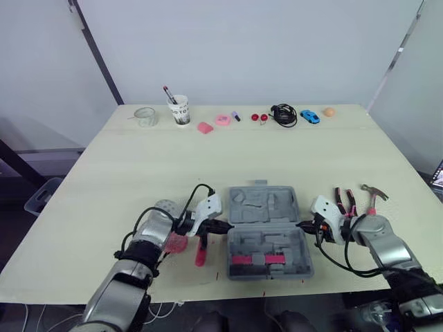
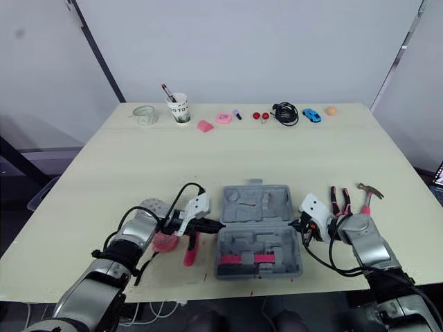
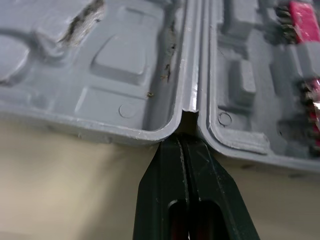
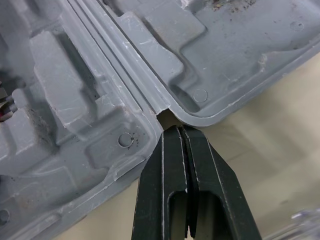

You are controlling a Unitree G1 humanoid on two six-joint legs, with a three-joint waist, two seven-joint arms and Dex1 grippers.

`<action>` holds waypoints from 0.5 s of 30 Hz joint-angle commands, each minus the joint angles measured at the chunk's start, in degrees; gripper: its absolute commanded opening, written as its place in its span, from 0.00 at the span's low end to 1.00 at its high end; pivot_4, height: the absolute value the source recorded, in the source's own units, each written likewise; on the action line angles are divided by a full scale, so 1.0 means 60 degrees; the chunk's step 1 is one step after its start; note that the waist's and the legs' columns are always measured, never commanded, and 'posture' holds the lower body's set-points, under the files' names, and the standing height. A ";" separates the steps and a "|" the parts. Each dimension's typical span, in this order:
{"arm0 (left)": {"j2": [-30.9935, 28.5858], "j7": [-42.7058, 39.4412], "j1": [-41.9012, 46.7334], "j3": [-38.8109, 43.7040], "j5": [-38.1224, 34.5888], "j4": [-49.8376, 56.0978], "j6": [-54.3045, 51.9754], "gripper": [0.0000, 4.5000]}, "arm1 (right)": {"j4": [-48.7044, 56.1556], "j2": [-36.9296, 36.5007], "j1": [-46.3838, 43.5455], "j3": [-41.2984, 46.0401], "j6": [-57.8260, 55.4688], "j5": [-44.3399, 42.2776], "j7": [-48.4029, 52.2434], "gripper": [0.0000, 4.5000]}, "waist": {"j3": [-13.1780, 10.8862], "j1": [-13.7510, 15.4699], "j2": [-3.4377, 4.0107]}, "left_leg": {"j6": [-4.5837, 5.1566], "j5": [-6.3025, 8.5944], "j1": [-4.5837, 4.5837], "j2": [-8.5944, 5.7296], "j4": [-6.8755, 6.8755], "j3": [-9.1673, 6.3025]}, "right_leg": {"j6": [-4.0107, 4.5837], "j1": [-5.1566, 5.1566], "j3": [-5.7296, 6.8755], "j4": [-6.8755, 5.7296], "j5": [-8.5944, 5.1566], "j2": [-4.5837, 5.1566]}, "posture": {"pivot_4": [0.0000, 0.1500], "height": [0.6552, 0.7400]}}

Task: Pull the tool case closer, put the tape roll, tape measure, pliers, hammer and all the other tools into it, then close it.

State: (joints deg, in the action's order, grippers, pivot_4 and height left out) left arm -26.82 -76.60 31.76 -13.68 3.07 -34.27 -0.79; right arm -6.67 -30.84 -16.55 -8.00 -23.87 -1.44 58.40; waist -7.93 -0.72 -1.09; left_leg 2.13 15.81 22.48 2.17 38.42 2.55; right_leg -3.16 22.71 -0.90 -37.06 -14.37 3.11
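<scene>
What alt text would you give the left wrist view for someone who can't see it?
The left claw, black and shut tight, points its tips at the hinge notch between the two halves of an open grey tool case lying on a pale table. Pink pieces sit in one half.

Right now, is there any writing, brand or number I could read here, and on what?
Nothing can be read outright.
Dark print on the white paper cup: too small and blurred to read.
On the grey tool case: no lettering visible.
</scene>
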 commanded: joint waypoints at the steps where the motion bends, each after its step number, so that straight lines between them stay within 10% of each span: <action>1: 0.0039 -0.0380 -0.0348 -0.0537 -0.0048 0.0776 -0.0241 0.01 | 0.0891 -0.0049 0.0219 -0.0144 -0.0270 -0.0494 0.0234 0.00 | 0.0000 0.0005 0.0000 | 0.0000 0.0000 -0.0001 0.0000 0.0001 0.0001 | 0.0000 -0.0002 0.0000 0.0000 0.0000 0.0000 | 1.00 1.00; 15: -0.0634 -0.0591 -0.0806 -0.0669 -0.0223 0.1754 -0.0488 0.01 | 0.2008 -0.0146 0.0998 -0.0293 -0.1062 -0.0842 -0.0161 0.00 | 0.0001 0.0000 -0.0002 | 0.0001 0.0000 0.0000 0.0001 0.0002 -0.0003 | 0.0000 0.0000 0.0000 0.0001 -0.0001 -0.0007 | 1.00 1.00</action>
State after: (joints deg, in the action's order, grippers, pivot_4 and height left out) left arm -30.75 -79.15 27.77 -16.19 2.12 -25.35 -4.31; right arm 2.60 -32.45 -10.51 -8.64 -30.65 -4.76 57.40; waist -7.92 -0.72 -1.11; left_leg 2.14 15.81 22.48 2.17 38.43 2.54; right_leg -3.16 22.70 -0.91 -37.06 -14.38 3.07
